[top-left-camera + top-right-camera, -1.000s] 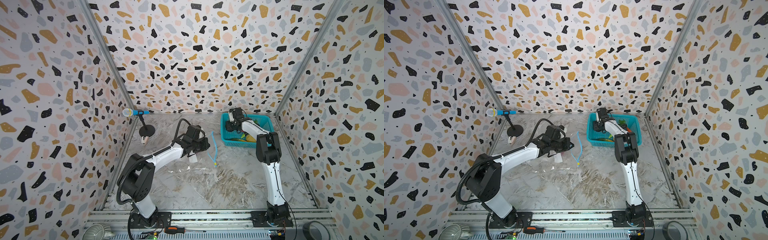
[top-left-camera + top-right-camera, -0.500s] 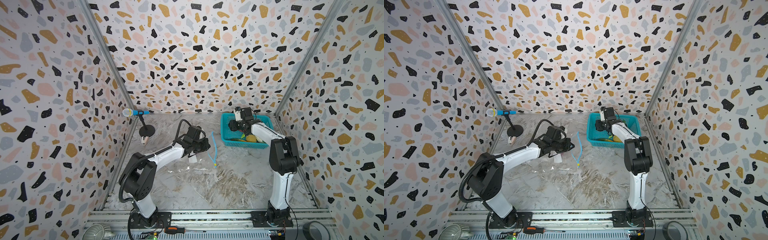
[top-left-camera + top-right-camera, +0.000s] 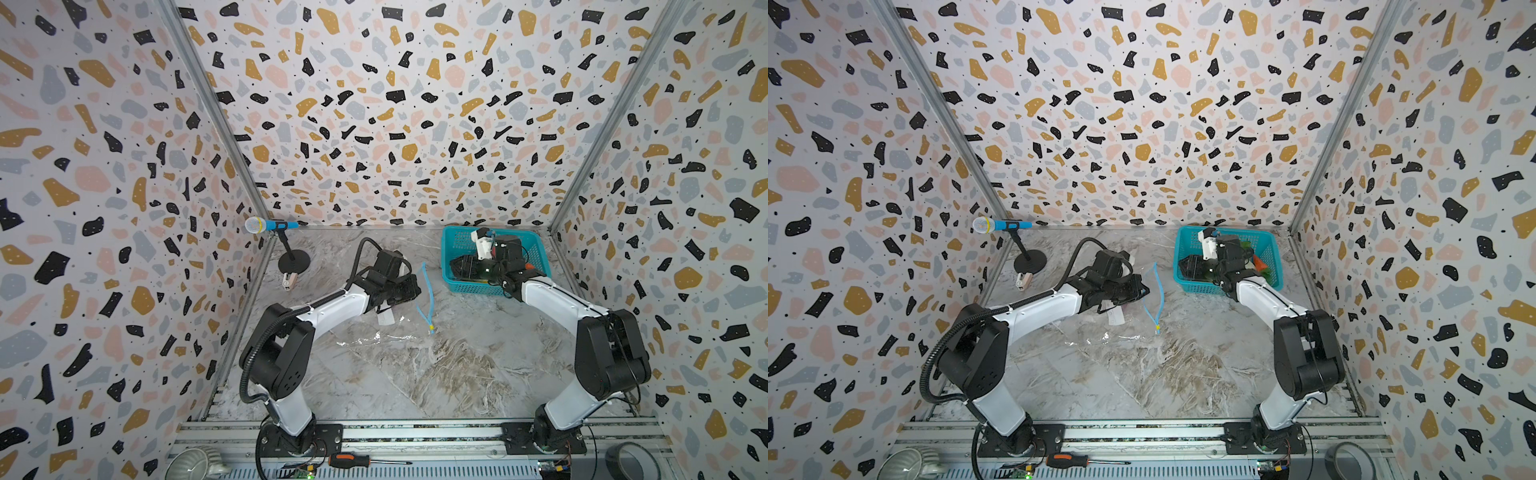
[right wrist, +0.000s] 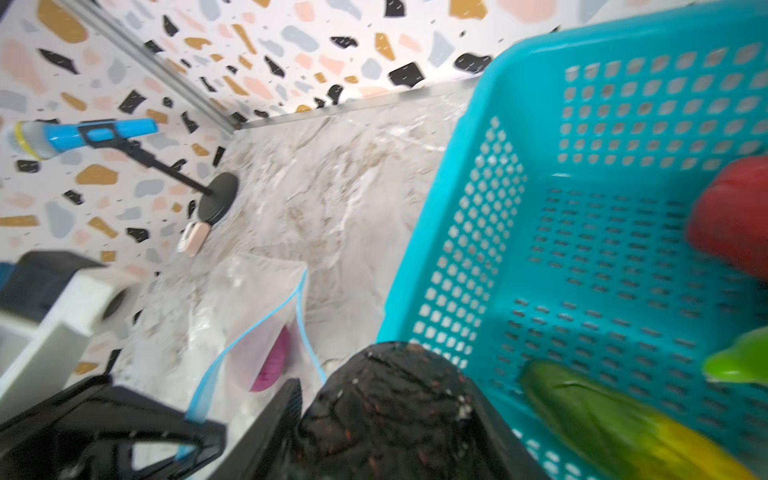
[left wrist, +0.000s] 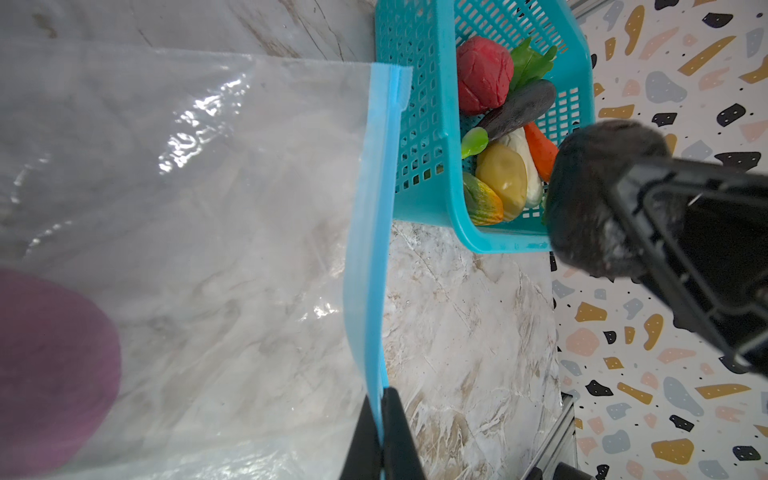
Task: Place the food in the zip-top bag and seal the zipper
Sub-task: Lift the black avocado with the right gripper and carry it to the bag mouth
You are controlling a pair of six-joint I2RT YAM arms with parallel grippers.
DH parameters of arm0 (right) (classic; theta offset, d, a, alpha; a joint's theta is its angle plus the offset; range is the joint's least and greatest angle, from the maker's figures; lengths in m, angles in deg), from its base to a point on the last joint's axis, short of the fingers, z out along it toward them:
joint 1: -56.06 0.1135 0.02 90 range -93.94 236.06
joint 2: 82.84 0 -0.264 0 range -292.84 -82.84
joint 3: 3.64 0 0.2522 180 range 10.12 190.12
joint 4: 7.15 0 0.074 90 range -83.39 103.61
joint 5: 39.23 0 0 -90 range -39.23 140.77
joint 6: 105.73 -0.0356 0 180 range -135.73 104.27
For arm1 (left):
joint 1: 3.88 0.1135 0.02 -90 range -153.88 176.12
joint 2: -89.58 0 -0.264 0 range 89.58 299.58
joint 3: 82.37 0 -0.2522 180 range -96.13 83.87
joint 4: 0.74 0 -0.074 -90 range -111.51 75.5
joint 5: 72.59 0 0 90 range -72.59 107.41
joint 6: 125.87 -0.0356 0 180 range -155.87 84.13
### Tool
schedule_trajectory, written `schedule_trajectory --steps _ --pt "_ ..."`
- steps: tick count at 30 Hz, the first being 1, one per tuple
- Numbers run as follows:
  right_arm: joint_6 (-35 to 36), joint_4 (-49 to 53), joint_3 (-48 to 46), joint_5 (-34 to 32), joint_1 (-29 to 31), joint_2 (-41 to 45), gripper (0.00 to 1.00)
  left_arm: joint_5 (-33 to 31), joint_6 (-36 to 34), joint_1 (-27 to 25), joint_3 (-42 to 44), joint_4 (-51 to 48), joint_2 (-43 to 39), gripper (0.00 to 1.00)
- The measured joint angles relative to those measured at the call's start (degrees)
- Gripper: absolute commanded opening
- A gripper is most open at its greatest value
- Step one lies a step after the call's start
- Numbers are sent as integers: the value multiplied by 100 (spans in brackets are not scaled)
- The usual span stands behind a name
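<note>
Zipper [image 5: 370,249] in left gripper [image 5: 380,400]; purple veg [image 5: 50,365] cut off, prob onion

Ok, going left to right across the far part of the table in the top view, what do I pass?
The microphone on its stand → left pincer, shut on the bag's mouth edge → blue zipper strip → teal basket.
</note>
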Motion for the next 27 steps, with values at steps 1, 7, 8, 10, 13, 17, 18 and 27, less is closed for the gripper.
schedule_trajectory --steps 1,7,8,10,13,17,18,27 --pt "-96 -142 -136 92 81 37 44 0 4 0 -9 9 0 0" --pt "-505 -772 -605 610 402 42 44 2 39 0 -13 13 0 0" --pt "-557 -868 -632 669 407 28 44 4 55 0 -13 13 0 0" --pt "-649 -1062 -662 750 424 -2 43 9 79 0 -13 17 0 0" --pt "-739 -1316 -669 883 446 -129 41 11 98 0 -13 20 -2 0" --pt "-885 -1585 -669 1082 479 -448 39 11 118 0 -11 24 -24 0" --pt "-918 -1641 -669 1121 487 -525 39 11 120 0 -11 26 -35 0" --pt "-1021 -1875 -667 1309 577 -809 38 7 142 0 2 61 -166 0"
